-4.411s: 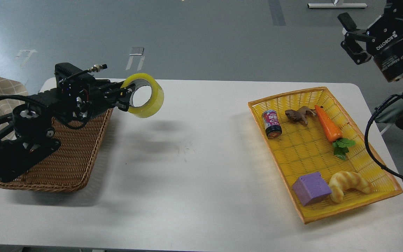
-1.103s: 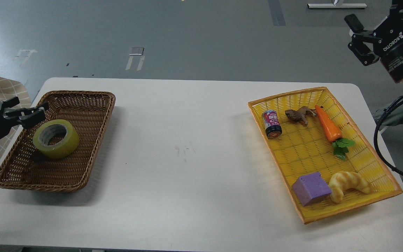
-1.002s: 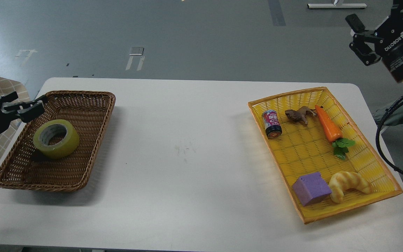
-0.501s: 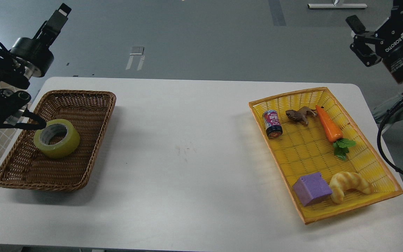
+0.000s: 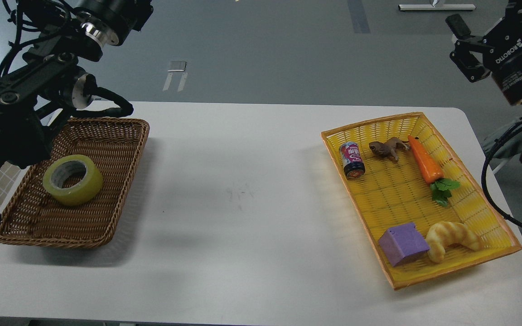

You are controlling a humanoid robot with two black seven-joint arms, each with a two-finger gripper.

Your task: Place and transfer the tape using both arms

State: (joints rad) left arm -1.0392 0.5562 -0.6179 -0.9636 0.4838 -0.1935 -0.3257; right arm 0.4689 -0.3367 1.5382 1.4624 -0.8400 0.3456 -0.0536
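Tape (image 5: pixel 73 179) lies flat in the brown wicker basket (image 5: pixel 120 181) on the worktop, apparently delivered; left tool partly out of frame, right tool (image 5: pixel 462 47) raised clear, fingers spread, empty.

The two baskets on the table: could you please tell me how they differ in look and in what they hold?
The brown wicker basket is dark, of rounded woven strands; the yellow basket is bright, with a flat grid weave and an orange rim. The brown one holds only the roll of tape, lying flat; the yellow one holds a small can, a toy frog, a carrot, a purple cube and a croissant. Both are shallow, rectangular and rest on the white table.
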